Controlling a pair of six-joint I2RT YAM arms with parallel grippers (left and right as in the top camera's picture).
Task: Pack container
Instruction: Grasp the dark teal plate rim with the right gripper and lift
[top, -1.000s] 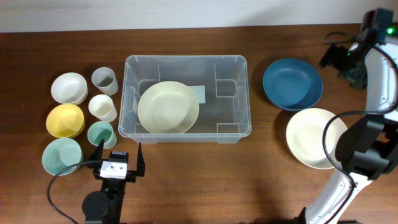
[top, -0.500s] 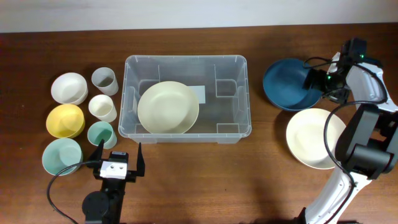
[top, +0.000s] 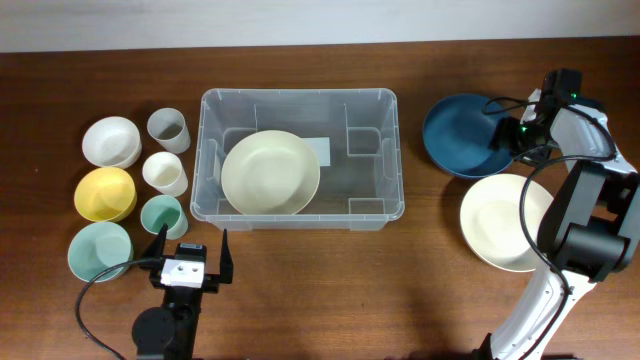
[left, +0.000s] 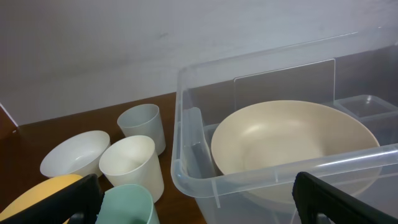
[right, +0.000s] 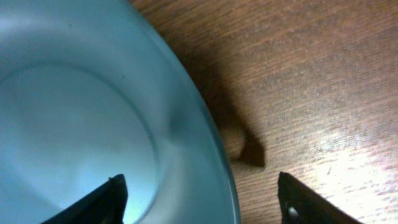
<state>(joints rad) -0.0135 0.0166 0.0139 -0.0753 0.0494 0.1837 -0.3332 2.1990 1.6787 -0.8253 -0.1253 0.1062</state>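
The clear plastic container (top: 300, 110) stands mid-table with a cream plate (top: 270, 172) inside; it also shows in the left wrist view (left: 205, 186). A dark blue plate (top: 462, 135) lies to its right, and fills about the left half of the right wrist view (right: 93, 112). My right gripper (top: 510, 135) is open, its fingers astride the blue plate's right rim (right: 202, 193). A second cream plate (top: 500, 222) lies in front of it. My left gripper (top: 190, 262) is open and empty near the front edge, left of the container.
Left of the container stand a white bowl (top: 110, 141), a yellow bowl (top: 104, 193), a mint bowl (top: 98, 250), a grey cup (top: 168, 129), a white cup (top: 165, 173) and a mint cup (top: 162, 215). The right arm's cable loops over the front cream plate.
My right gripper has come down from the far right corner to the blue plate's right rim and settled astride it. The left arm has not moved.
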